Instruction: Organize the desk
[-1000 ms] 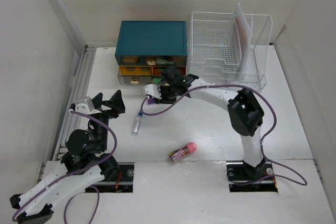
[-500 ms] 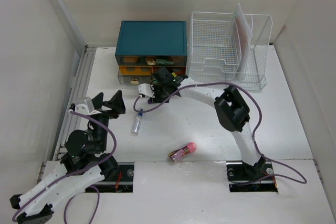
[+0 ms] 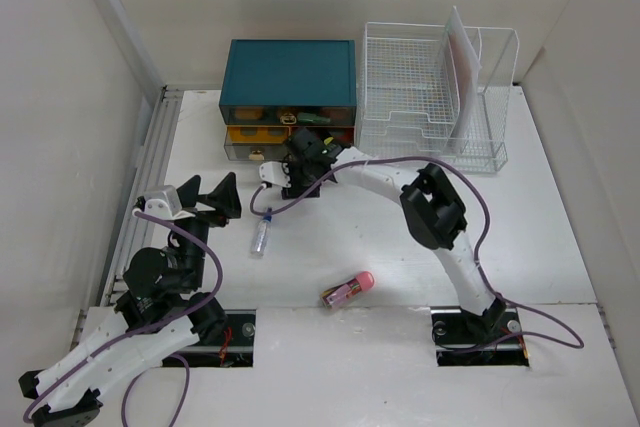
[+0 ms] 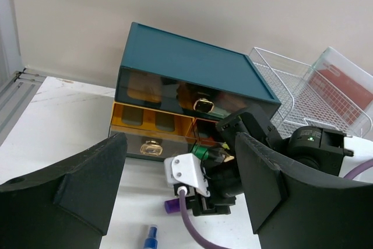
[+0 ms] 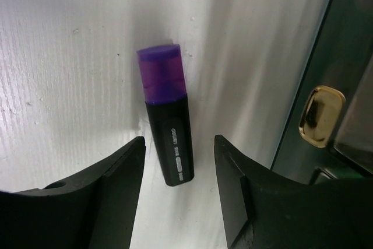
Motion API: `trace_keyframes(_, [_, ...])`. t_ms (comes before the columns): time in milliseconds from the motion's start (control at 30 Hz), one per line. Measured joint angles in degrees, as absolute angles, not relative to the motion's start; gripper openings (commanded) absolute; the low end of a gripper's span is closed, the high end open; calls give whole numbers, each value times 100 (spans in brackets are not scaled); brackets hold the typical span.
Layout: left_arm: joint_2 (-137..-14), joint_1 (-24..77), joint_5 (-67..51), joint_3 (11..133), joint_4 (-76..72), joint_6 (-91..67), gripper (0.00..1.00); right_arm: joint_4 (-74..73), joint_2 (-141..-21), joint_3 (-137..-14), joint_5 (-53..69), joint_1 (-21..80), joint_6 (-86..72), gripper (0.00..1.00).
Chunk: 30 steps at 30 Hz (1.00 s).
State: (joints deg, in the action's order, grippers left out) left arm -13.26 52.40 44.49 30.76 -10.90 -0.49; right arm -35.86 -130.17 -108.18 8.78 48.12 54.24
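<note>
Right wrist, hand (image 5: 178,141) over marker (image 5: 167,125), drawers (image 5: 326,74) beside

Left gripper (image 4: 180,141) spread wide, teal drawer box (image 4: 192,77) ahead — right arm (image 4: 315,147) before it

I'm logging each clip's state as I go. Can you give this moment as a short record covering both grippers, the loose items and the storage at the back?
right gripper: open, jaws either side of the purple highlighter, not closed on it
purple highlighter: lying flat on the desk, just in front of the teal drawer box
left gripper: open, holding nothing, near left
loose items: blue-capped bottle; pink-capped item nearer the bases
storage: teal drawer box, with white wire rack beside it
</note>
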Motion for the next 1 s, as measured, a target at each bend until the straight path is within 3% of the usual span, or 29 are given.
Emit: trace_keyframes(1000, [-1326, 5240, 4392, 3076, -1090, -49, 72, -4209, -13364, -11238, 751, 5024, 5592, 56])
